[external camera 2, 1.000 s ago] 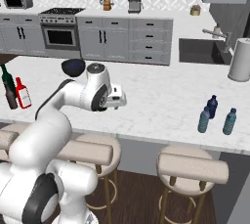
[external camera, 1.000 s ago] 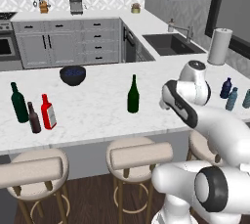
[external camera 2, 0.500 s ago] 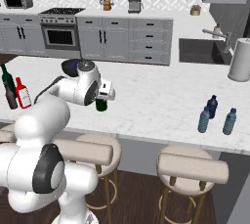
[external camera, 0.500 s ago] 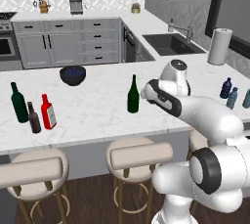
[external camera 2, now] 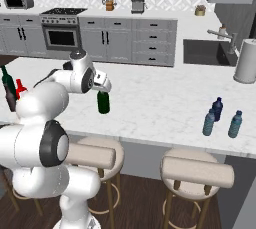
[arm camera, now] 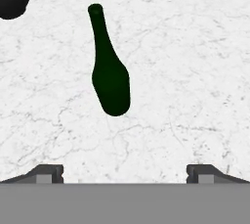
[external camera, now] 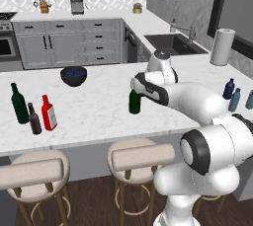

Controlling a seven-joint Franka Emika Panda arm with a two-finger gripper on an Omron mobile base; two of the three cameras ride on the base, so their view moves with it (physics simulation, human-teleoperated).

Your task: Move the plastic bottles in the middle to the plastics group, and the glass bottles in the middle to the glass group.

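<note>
The robot's gripper (arm camera: 124, 171), jaws spread wide and holding nothing, hovers above the upright green wine bottle (external camera: 134, 100) at the middle of the marble counter (external camera: 94, 106), well apart from the bottles at either end.

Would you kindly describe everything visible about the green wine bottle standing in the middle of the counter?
The green wine bottle is dark green and looks like glass, with a rounded body tapering into a long slim neck ending in a small mouth. It stands upright and alone on the white marble counter. The open gripper hovers above it without touching; in the base views the hand covers its neck.
</note>
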